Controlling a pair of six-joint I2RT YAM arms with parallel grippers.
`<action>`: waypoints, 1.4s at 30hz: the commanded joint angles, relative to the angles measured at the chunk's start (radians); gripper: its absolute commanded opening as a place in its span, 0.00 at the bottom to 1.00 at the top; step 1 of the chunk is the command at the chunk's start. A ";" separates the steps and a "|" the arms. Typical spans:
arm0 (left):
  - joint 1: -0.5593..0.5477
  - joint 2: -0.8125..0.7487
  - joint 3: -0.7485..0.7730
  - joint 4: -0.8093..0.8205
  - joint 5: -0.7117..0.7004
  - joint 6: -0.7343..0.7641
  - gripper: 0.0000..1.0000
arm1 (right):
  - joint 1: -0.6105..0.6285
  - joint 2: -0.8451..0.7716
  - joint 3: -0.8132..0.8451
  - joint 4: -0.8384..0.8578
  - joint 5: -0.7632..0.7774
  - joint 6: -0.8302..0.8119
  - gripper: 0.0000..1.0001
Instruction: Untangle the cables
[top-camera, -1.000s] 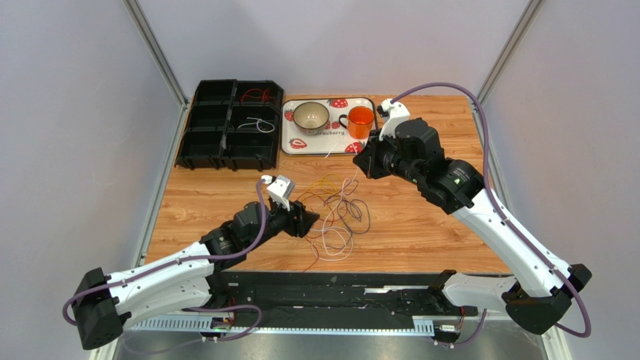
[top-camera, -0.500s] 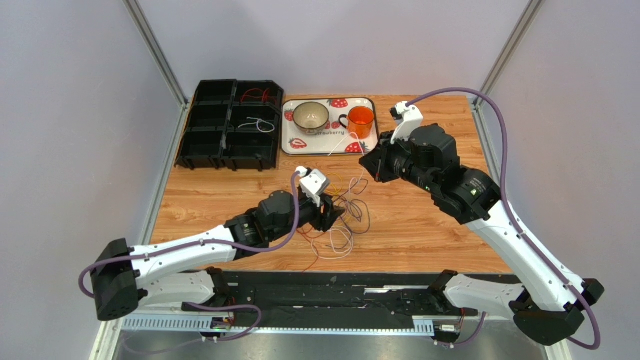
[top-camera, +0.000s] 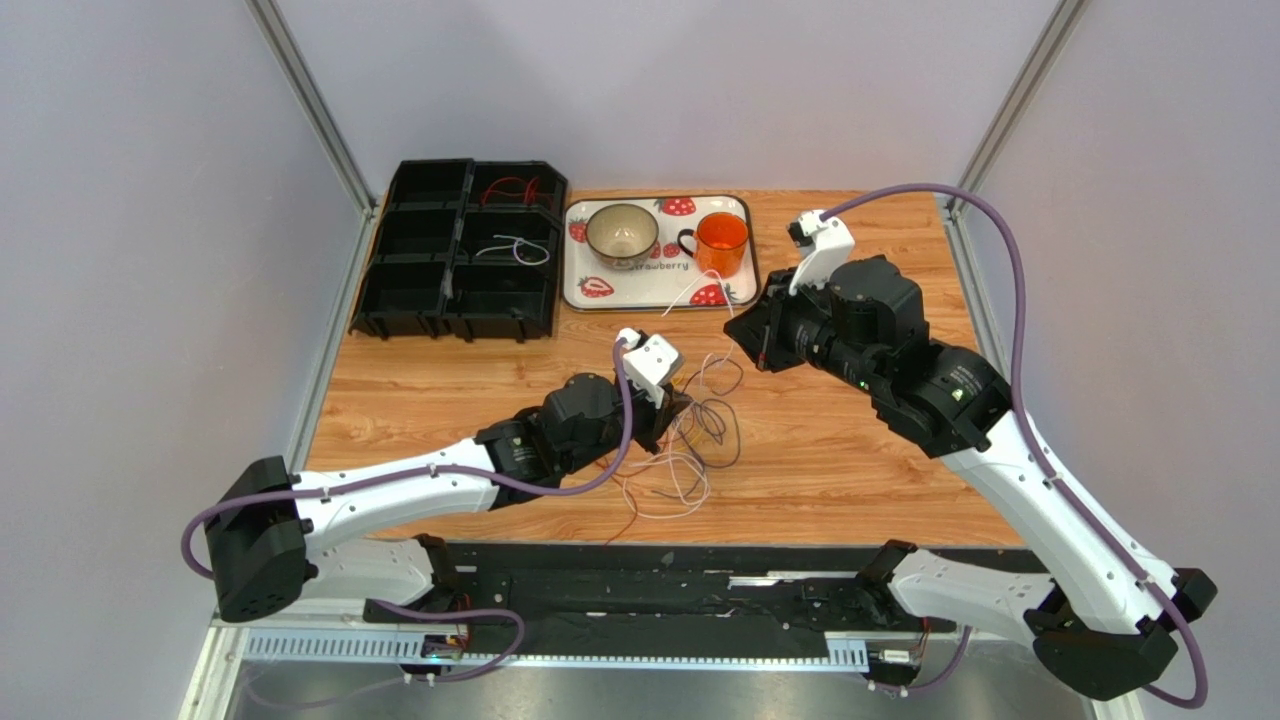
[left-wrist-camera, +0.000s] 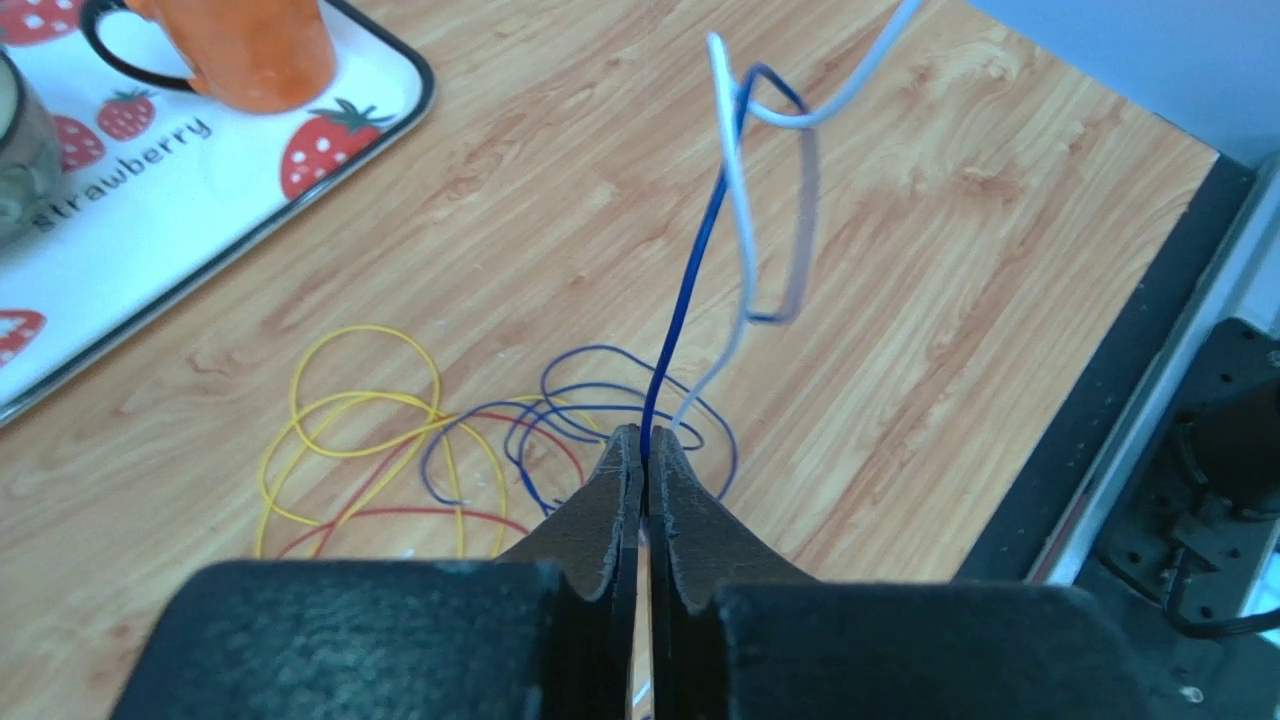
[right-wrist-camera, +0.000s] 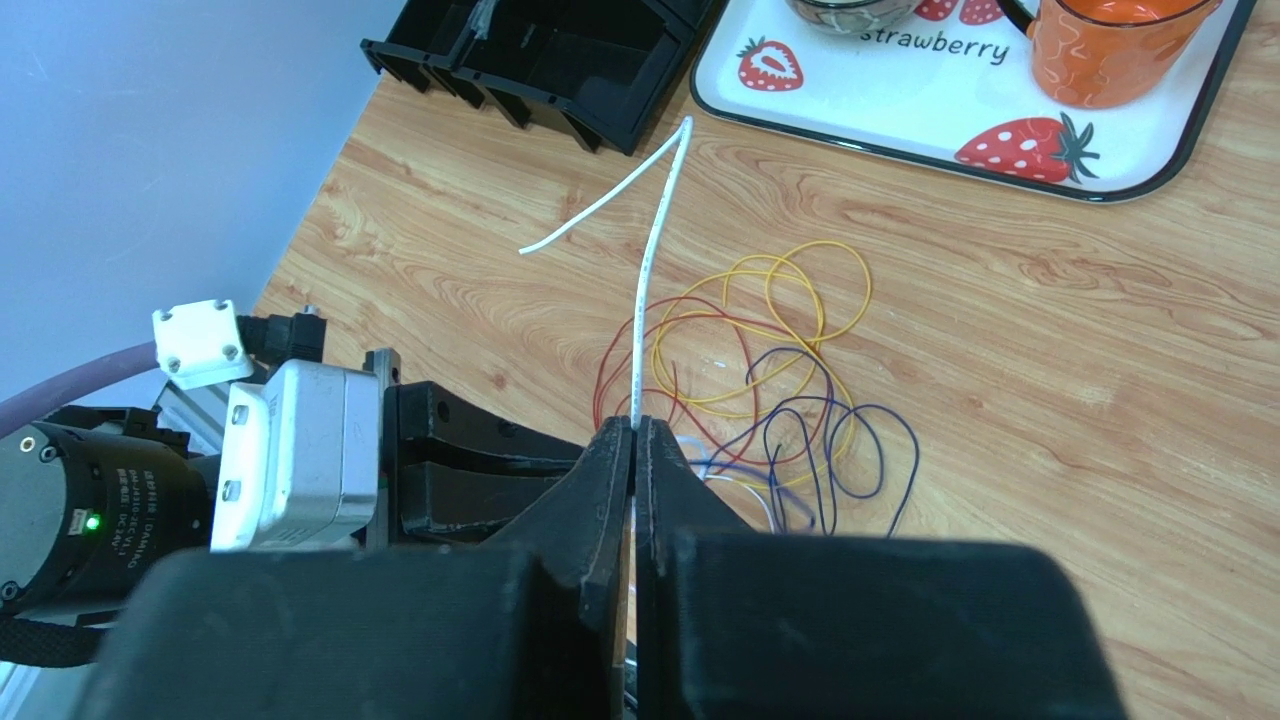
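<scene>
Your left gripper (left-wrist-camera: 643, 453) is clenched on 1 dark blue wire strand (left-wrist-camera: 684, 285), which rises from the pinched tips toward the top centre of the left wrist view. Your right gripper (right-wrist-camera: 633, 435) is clamped on 1 white wire strand (right-wrist-camera: 649, 255). That strand runs up from the tips and bends back at the upper centre of the right wrist view, just short of the tray edge. The tangle of thin loose cables (top-camera: 688, 477) lies at the centre of the top view on the light wooden table (top-camera: 842, 465), between the 2 grippers. It shows yellow, red, dark blue and white loops, too knotted for you to count the strands. At the upper left of the top view sits 1 black plastic compartment organizer (top-camera: 413, 255). One of its compartments holds 1 red wire loop (top-camera: 514, 191) and another holds 1 white wire loop (top-camera: 520, 249). Just to the right of the organizer is 1 white strawberry-print tray (top-camera: 657, 288) with a dark rim. The tray carries 1 grey round bowl (top-camera: 621, 230) and 1 orange translucent mug (top-camera: 721, 240), standing side by side.
</scene>
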 joint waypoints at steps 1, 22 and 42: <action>-0.002 -0.003 0.043 0.037 -0.022 0.024 0.00 | 0.002 -0.016 -0.005 0.011 0.003 0.002 0.00; 0.260 0.087 -0.049 -0.291 -0.271 -0.441 0.00 | 0.000 -0.119 0.489 -0.114 0.419 -0.208 0.00; 0.210 -0.069 -0.008 -0.450 -0.212 -0.387 0.59 | 0.002 -0.278 -0.201 -0.108 0.289 0.097 0.00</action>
